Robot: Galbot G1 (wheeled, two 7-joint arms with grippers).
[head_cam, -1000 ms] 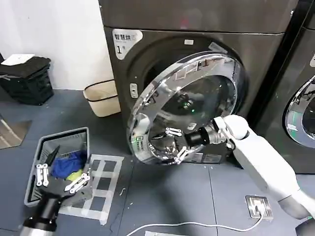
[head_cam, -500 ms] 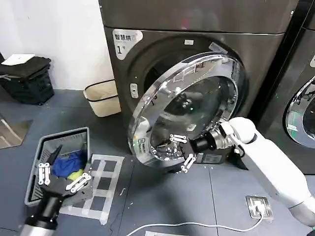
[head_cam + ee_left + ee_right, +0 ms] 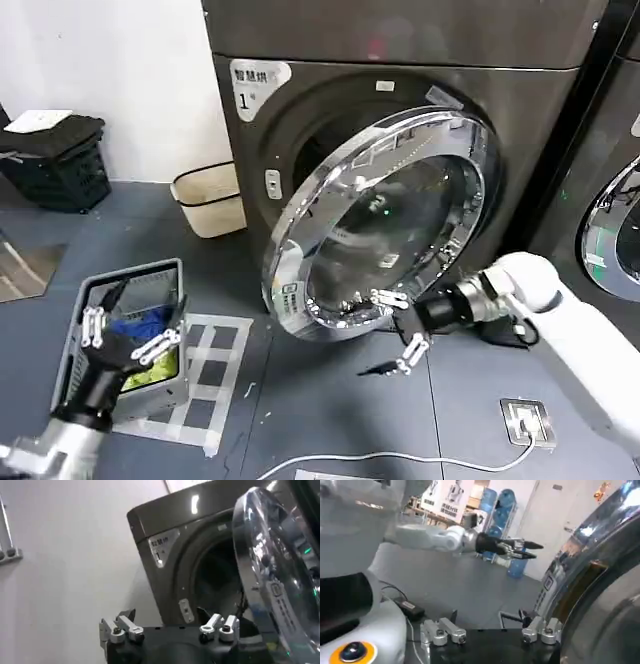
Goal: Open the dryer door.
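The dryer door (image 3: 385, 215), a wide chrome ring around dark glass, stands partly swung out from the grey machine stickered "1" (image 3: 258, 85). My right gripper (image 3: 398, 328) hangs open just below the door's lower rim, with nothing between its fingers. Its upper finger (image 3: 385, 298) is close to the rim; I cannot tell if it touches. In the right wrist view the right gripper (image 3: 488, 616) is open beside the chrome rim (image 3: 600, 555). My left gripper (image 3: 130, 335) is open above the grey basket. In the left wrist view the left gripper (image 3: 165, 615) faces the machine and the door (image 3: 270, 580).
A grey basket (image 3: 165, 275) with blue and yellow cloth sits on the floor at front left, beside taped floor marks (image 3: 215, 370). A pale bin (image 3: 208, 198) and a black crate (image 3: 60, 160) stand left of the machine. A second machine (image 3: 610, 230) is on the right, a floor socket (image 3: 525, 420) below it.
My right gripper has moved down and to the right, off the door's lower face to below its rim. The door has hardly moved. The left gripper has shifted slightly over the basket.
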